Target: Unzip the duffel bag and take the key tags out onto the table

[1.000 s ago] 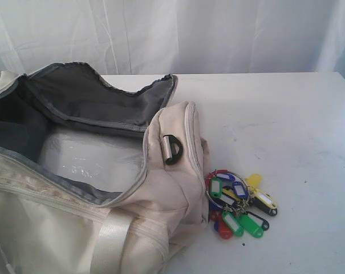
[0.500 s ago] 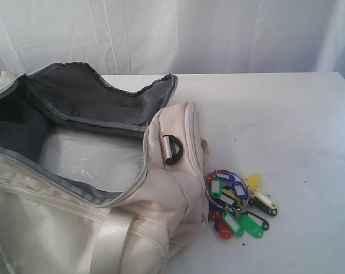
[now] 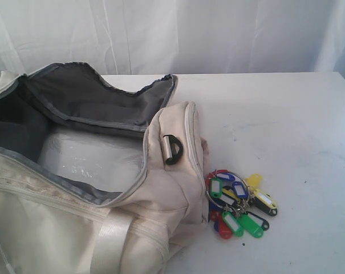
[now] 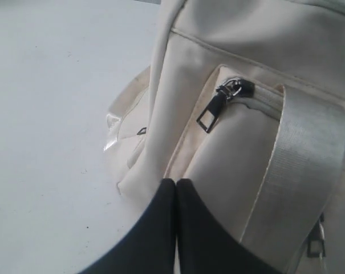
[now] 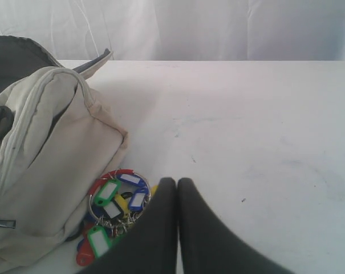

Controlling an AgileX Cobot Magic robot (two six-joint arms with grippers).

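The cream duffel bag point(image 3: 161, 188) lies on the left of the exterior view with its top unzipped, showing dark grey lining and a clear plastic packet inside. The key tags point(image 3: 239, 204) lie in a bunch on the white table point(image 3: 286, 125), touching the bag's right end. Neither gripper shows in the exterior view. In the right wrist view my right gripper point(image 5: 177, 182) is shut and empty, beside the key tags point(image 5: 112, 208). In the left wrist view my left gripper point(image 4: 175, 182) is shut and empty in front of the duffel bag point(image 4: 240, 148), below a side-pocket zipper pull point(image 4: 218, 105).
A white curtain point(image 3: 178, 34) hangs behind the table. A black-and-silver D-ring point(image 3: 173, 149) sits on the bag's end panel. A cream webbing handle point(image 4: 306, 160) runs down the bag's side. Bare tabletop stretches right of the tags.
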